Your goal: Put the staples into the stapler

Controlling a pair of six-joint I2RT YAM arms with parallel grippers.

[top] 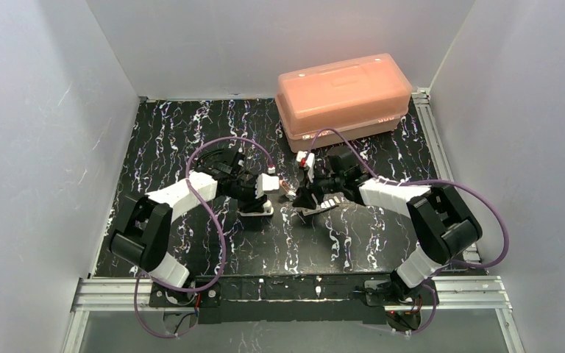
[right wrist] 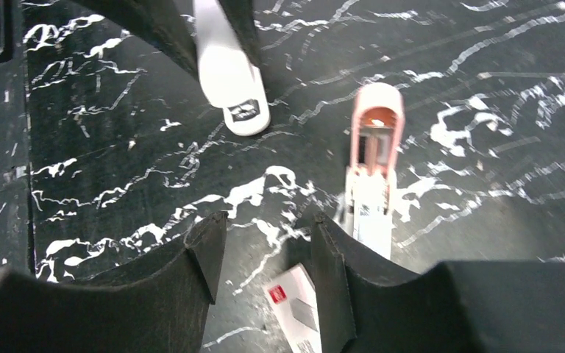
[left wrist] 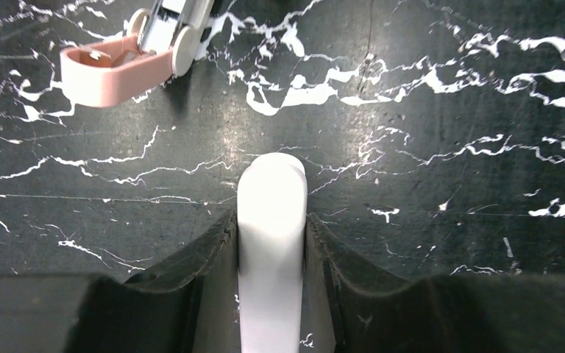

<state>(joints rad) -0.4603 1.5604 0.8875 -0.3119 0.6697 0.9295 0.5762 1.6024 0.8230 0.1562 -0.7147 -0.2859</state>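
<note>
The white oblong stapler (left wrist: 272, 243) lies on the black marbled table, and my left gripper (left wrist: 271, 220) is shut on its sides. Its rounded end with a small label shows in the right wrist view (right wrist: 229, 81). In the top view the left gripper (top: 263, 197) sits at table centre. My right gripper (right wrist: 268, 228) is open and empty, low over the table just right of it (top: 307, 204). A small whitish staple packet with a red mark (right wrist: 294, 305) lies under its right finger. I see no loose staple strips.
A pinkish-tan block joined to a white and silvery piece (right wrist: 372, 169) lies between the grippers, also in the left wrist view (left wrist: 118, 62). A large orange lidded box (top: 342, 99) stands at the back right. White walls enclose the table.
</note>
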